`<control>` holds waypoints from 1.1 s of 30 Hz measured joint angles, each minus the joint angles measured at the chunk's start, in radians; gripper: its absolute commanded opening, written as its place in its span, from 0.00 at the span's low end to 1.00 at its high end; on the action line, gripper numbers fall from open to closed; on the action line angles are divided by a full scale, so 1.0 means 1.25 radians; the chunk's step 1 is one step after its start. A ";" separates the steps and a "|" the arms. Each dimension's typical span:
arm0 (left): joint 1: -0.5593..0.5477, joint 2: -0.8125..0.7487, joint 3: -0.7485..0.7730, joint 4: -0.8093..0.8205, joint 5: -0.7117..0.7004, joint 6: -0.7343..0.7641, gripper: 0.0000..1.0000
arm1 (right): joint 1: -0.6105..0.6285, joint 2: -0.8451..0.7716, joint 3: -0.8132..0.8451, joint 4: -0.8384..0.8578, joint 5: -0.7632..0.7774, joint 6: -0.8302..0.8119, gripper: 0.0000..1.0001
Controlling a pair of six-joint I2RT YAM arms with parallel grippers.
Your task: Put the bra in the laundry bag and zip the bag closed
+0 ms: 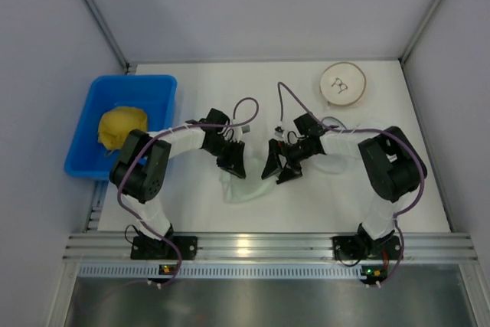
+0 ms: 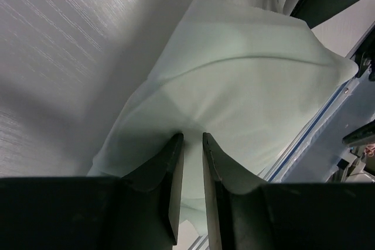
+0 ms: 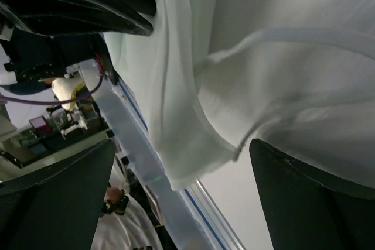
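The bra [image 1: 243, 188] is a pale mint-green fabric piece lying on the white table between the two arms. My left gripper [image 1: 232, 160] is closed on a fold of it; in the left wrist view the fingers [image 2: 176, 162] stand almost together with the bra [image 2: 246, 80] pinched between them. My right gripper [image 1: 276, 166] is open wide just right of the bra. In the right wrist view the bra's edge and a thin strap [image 3: 199, 98] lie between its spread fingers [image 3: 304, 197], untouched. The laundry bag shows at the back right in the top external view.
A blue bin [image 1: 92, 112] at the left holds a yellow cloth lump [image 1: 121, 126]. The white laundry bag with a tan rim [image 1: 343, 84] lies at the back right. The metal rail of the table's near edge [image 1: 260, 246] runs behind the arm bases.
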 measured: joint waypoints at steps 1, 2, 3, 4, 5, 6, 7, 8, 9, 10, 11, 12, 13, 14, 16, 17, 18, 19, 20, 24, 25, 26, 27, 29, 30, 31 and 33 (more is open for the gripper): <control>0.002 0.002 -0.002 0.003 0.006 -0.005 0.25 | 0.005 0.000 0.001 0.018 -0.001 0.015 0.99; 0.004 0.002 -0.003 0.006 0.011 -0.006 0.25 | 0.009 0.000 0.001 0.042 -0.001 0.034 0.99; 0.006 0.002 -0.006 0.010 0.015 -0.009 0.25 | 0.012 0.003 0.002 0.061 -0.001 0.049 0.99; 0.007 0.002 -0.009 0.014 0.018 -0.013 0.25 | 0.016 0.010 0.002 0.080 -0.001 0.063 0.99; 0.009 0.002 -0.012 0.019 0.023 -0.016 0.25 | 0.020 0.019 0.005 0.093 -0.001 0.074 0.99; 0.010 0.002 -0.015 0.024 0.028 -0.019 0.25 | 0.026 0.035 0.008 0.116 -0.002 0.090 0.97; 0.013 0.002 -0.019 0.031 0.034 -0.024 0.25 | 0.031 0.053 0.013 0.132 -0.013 0.107 0.95; 0.015 0.002 -0.022 0.037 0.039 -0.027 0.25 | 0.038 0.072 0.022 0.150 -0.030 0.125 0.93; 0.019 0.003 -0.027 0.044 0.048 -0.031 0.25 | 0.045 0.088 0.031 0.165 -0.041 0.141 0.89; 0.023 0.003 -0.032 0.051 0.057 -0.037 0.25 | 0.053 0.101 0.039 0.180 -0.049 0.151 0.86; 0.027 0.005 -0.035 0.057 0.064 -0.042 0.26 | 0.061 0.114 0.046 0.198 -0.054 0.164 0.82; 0.033 0.007 -0.038 0.062 0.075 -0.046 0.26 | 0.070 0.125 0.050 0.218 -0.058 0.177 0.72; 0.037 0.010 -0.038 0.066 0.082 -0.050 0.26 | 0.077 0.133 0.052 0.237 -0.058 0.187 0.65; 0.041 0.014 -0.038 0.067 0.091 -0.053 0.27 | 0.084 0.140 0.052 0.257 -0.049 0.197 0.58; 0.046 0.015 -0.039 0.069 0.103 -0.058 0.29 | 0.089 0.154 0.052 0.286 -0.040 0.208 0.32; 0.047 0.015 -0.039 0.071 0.106 -0.060 0.32 | 0.090 0.157 0.052 0.291 -0.037 0.212 0.23; 0.048 0.015 -0.039 0.073 0.109 -0.061 0.34 | 0.090 0.159 0.052 0.291 -0.034 0.211 0.08; 0.049 0.014 -0.039 0.073 0.111 -0.063 0.36 | 0.089 0.159 0.052 0.292 -0.031 0.204 0.03; 0.050 0.011 -0.039 0.073 0.113 -0.064 0.38 | 0.089 0.157 0.052 0.289 -0.029 0.200 0.00; 0.052 -0.063 -0.046 0.072 0.099 -0.064 0.60 | 0.087 0.116 0.052 0.243 -0.011 0.146 0.00; 0.052 -0.094 -0.048 0.071 0.088 -0.061 0.64 | 0.082 0.092 0.052 0.228 -0.010 0.131 0.00; 0.053 -0.136 -0.047 0.072 0.074 -0.057 0.68 | 0.079 0.067 0.053 0.216 -0.009 0.117 0.00; 0.053 -0.185 -0.045 0.072 0.052 -0.052 0.75 | 0.075 0.038 0.054 0.206 -0.008 0.100 0.00; 0.054 -0.261 -0.031 0.070 0.009 -0.045 0.82 | 0.066 -0.015 0.061 0.185 -0.009 0.073 0.00; 0.054 -0.294 -0.018 0.068 -0.017 -0.040 0.85 | 0.061 -0.042 0.068 0.172 -0.009 0.058 0.00; 0.054 -0.318 -0.002 0.066 -0.040 -0.036 0.95 | 0.053 -0.072 0.074 0.162 -0.009 0.041 0.00; 0.055 -0.362 0.037 0.066 -0.099 -0.027 0.98 | 0.034 -0.126 0.086 0.139 -0.009 0.008 0.00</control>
